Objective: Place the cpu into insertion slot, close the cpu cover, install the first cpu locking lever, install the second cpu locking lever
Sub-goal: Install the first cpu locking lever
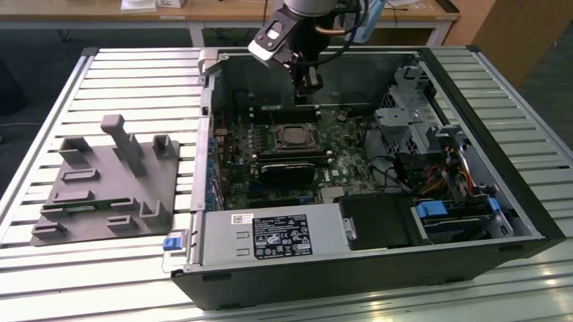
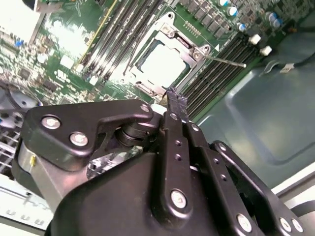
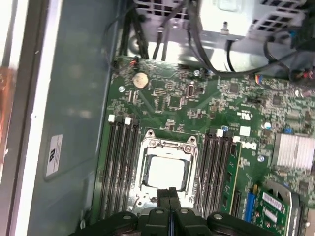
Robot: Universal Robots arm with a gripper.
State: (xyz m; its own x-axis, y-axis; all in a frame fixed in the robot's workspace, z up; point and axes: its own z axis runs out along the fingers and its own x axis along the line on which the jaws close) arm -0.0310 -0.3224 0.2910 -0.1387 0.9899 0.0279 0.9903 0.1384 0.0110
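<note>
The claw (image 2: pixel 175 98) hung pinched together, empty, just above the insertion slot (image 3: pixel 145 172); the cpu (image 3: pixel 166 172) lay seated there, the cpu cover (image 3: pixel 169 143) down around it; one locking lever (image 2: pixel 224 60) looked unlatched; a misjudged push could slip off that thin rod.

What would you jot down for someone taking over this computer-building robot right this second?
Gripper: shut, holding nothing, hovering just above the socket inside the open computer case.
Cpu: seated in the insertion slot on the green motherboard.
Cpu cover: lying flat over the cpu, whose face shows through its window.
Done: cpu placed, cover closed.
Left: the two locking levers. In the second wrist view a thin lever rod sticks out beside the socket; I cannot tell whether either lever is latched.
</note>
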